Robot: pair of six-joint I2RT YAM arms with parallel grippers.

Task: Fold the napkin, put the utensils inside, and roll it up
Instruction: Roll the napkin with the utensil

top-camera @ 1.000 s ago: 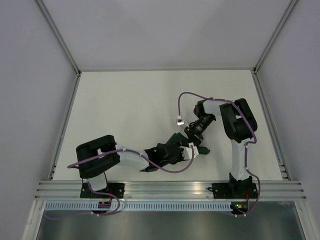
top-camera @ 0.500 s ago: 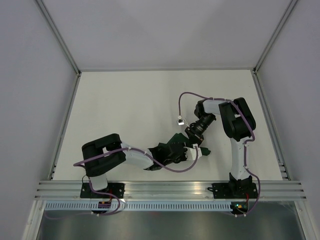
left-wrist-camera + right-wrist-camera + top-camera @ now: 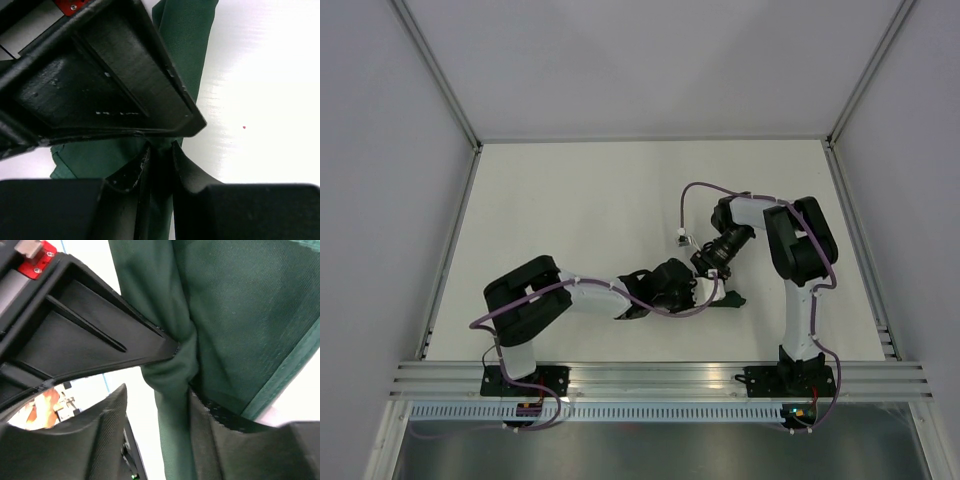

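The dark green napkin (image 3: 730, 299) lies bunched on the white table between both grippers, mostly hidden under them in the top view. In the left wrist view my left gripper (image 3: 160, 147) has its jaws close together, with a fold of the napkin (image 3: 180, 35) pinched between them. In the right wrist view my right gripper (image 3: 157, 390) is open. A rolled ridge of the napkin (image 3: 240, 315) rests against its right finger (image 3: 225, 445), with a gap to the left finger (image 3: 95, 435). The two grippers (image 3: 678, 287) (image 3: 705, 280) nearly touch. No utensils are in view.
A small white connector (image 3: 679, 239) on the purple cable (image 3: 705, 187) hangs above the table near the right wrist. Metal rails (image 3: 660, 375) run along the near edge, and grey walls (image 3: 380, 200) close in the sides.
My left arm has reached further right and its jaws have closed on the cloth. My right gripper has opened. The napkin looks more gathered under the grippers.
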